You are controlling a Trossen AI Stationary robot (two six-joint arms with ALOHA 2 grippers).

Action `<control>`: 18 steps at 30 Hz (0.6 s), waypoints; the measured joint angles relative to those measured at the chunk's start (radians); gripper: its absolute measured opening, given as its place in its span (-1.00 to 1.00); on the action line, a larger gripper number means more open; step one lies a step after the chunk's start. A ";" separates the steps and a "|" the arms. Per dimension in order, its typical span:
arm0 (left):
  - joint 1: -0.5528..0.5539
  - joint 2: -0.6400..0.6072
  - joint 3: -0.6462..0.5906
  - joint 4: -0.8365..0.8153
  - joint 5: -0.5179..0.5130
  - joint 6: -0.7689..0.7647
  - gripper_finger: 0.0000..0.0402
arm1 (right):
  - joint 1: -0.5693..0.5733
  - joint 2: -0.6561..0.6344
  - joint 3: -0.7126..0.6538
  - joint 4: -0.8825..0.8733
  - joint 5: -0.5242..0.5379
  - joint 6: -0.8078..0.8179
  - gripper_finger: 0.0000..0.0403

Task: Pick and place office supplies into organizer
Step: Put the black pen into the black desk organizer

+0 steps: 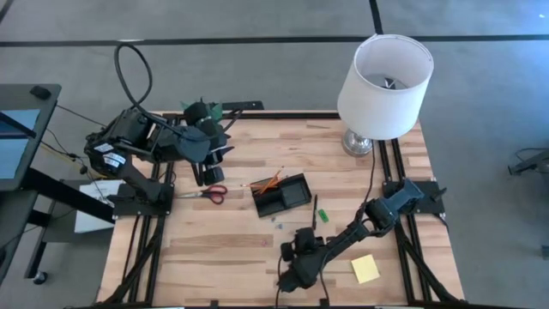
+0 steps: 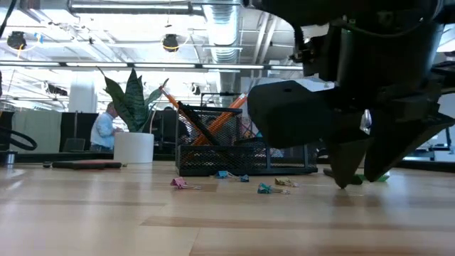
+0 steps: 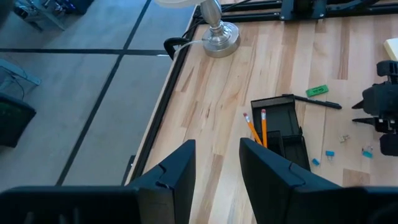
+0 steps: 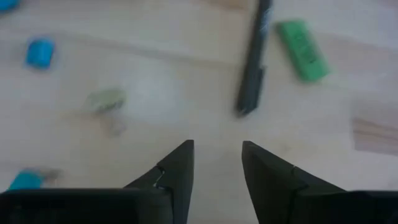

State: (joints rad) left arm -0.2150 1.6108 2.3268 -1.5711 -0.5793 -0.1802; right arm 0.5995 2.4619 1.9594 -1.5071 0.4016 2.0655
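Overhead
High view: organizer (image 1: 283, 196) sits mid-worktop (image 1: 223, 249), orange pencils (image 1: 268, 183) leaning in it; red-handled scissors (image 1: 206, 193) lie just beside it toward the left arm; yellow sticky-note pad (image 1: 364, 269) near the right arm.
Low view: tiny clips (image 2: 264, 188) scattered in front of the mesh organizer; right pincer (image 2: 370, 174) hangs low over the wood, holding nothing.
Left wrist view: left pincer (image 3: 217, 171) raised, narrow gap, empty.
Right wrist view: right pincer (image 4: 217, 163) narrowly parted, empty; black pen (image 4: 252, 62) and green block (image 4: 301, 41) just ahead.
Handling: pen likely light, stiff, prone to rolling; pinch across mid-barrel.

Two pencils (image 3: 257, 127), one pen (image 4: 252, 59)
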 joint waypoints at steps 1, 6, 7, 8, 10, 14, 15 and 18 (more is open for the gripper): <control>0.000 0.000 0.000 0.000 0.003 0.000 -0.39 | 0.000 0.000 -0.001 -0.025 0.002 0.020 -0.34; 0.000 0.000 0.000 0.000 0.021 0.000 -0.39 | 0.001 0.000 -0.015 -0.063 0.020 0.078 -0.38; 0.000 0.000 0.000 0.000 0.023 0.000 -0.39 | -0.002 0.000 -0.018 -0.061 0.028 0.083 -0.39; 0.000 0.000 0.000 0.000 0.023 0.000 -0.39 | -0.006 -0.001 -0.024 -0.059 0.035 0.088 -0.40; 0.000 0.000 0.000 0.000 0.025 0.000 -0.39 | -0.016 -0.003 -0.054 -0.052 0.035 0.096 -0.41; 0.000 0.000 0.000 0.000 0.027 0.000 -0.39 | -0.028 -0.005 -0.106 -0.027 0.051 0.108 -0.42; 0.001 0.000 0.000 0.000 0.032 0.001 -0.39 | -0.026 -0.005 -0.111 -0.026 0.058 0.110 -0.42; 0.000 0.000 0.000 0.000 0.034 0.001 -0.39 | -0.028 -0.007 -0.121 -0.017 0.062 0.119 -0.42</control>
State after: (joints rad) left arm -0.2146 1.6112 2.3264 -1.5711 -0.5453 -0.1795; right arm 0.5710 2.4547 1.8389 -1.5246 0.4637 2.1845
